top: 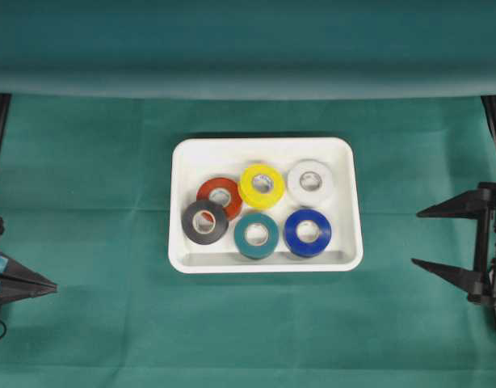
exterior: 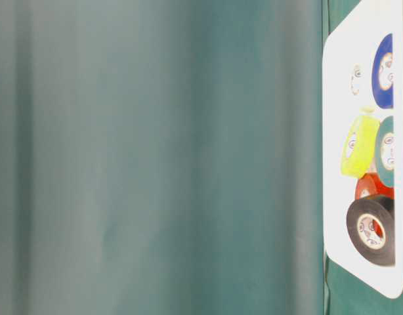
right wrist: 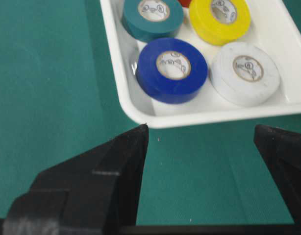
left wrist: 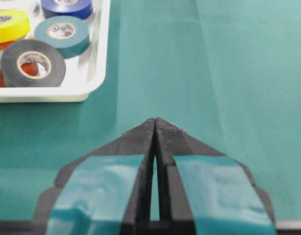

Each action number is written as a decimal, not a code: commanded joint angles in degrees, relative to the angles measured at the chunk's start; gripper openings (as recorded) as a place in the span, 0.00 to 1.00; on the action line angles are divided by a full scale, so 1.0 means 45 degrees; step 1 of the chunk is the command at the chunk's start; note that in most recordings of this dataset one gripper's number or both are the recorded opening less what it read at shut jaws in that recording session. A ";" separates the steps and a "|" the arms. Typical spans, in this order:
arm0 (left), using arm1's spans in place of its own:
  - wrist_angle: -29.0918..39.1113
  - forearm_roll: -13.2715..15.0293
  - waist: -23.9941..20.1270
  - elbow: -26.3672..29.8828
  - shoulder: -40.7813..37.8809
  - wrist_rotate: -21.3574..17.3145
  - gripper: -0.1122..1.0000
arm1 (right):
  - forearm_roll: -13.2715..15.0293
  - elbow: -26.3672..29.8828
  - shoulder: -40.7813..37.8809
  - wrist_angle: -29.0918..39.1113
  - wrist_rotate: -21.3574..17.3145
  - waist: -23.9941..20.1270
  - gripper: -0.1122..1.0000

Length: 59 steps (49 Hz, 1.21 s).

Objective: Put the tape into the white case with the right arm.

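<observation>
The white case (top: pixel 183 153) lies in the middle of the green cloth and holds several tape rolls lying flat. Among them are a blue roll (top: pixel 292 234), a white roll (top: pixel 295 183) and a yellow roll (top: pixel 246 187); red, black and teal rolls lie to their left. My right gripper (top: pixel 416 238) hovers right of the case, open, with nothing between its fingers. In the right wrist view the right gripper (right wrist: pixel 200 129) points at the case rim (right wrist: pixel 214 117), just short of the blue roll (right wrist: pixel 150 73). My left gripper (top: pixel 52 284) rests shut at the left edge.
Green cloth covers the whole table and rises as a backdrop behind it. The left wrist view shows the shut left gripper (left wrist: pixel 155 121) over bare cloth, with a corner of the case (left wrist: pixel 42 93) to its upper left. The table-level view shows the case (exterior: pixel 336 131) at its right edge.
</observation>
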State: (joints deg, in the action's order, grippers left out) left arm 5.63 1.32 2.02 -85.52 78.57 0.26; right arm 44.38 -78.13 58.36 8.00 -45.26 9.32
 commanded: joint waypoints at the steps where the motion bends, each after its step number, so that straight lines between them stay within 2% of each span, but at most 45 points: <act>1: -0.0137 0.0020 -0.0039 0.0156 -0.0098 0.0000 0.10 | -0.0020 0.0000 0.0215 0.0078 0.0000 0.0000 0.72; 22: -0.0137 0.0020 -0.0117 0.0156 -0.0098 0.0020 0.10 | -0.0020 -0.0098 -0.0020 -0.0371 0.0020 -0.0273 0.73; 35: -0.0137 0.0020 -0.0117 0.0156 -0.0098 0.0020 0.10 | -0.0020 -0.0332 0.0020 -0.1445 0.0039 -0.1445 0.72; 59: -0.0137 0.0020 -0.0117 0.0156 -0.0098 0.0000 0.10 | -0.0020 -0.0488 -0.0156 -0.1484 0.0020 -0.3789 0.72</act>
State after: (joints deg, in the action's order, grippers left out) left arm 5.63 1.32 1.67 -85.52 78.57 0.35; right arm 44.38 -80.95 58.62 1.67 -45.18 -6.50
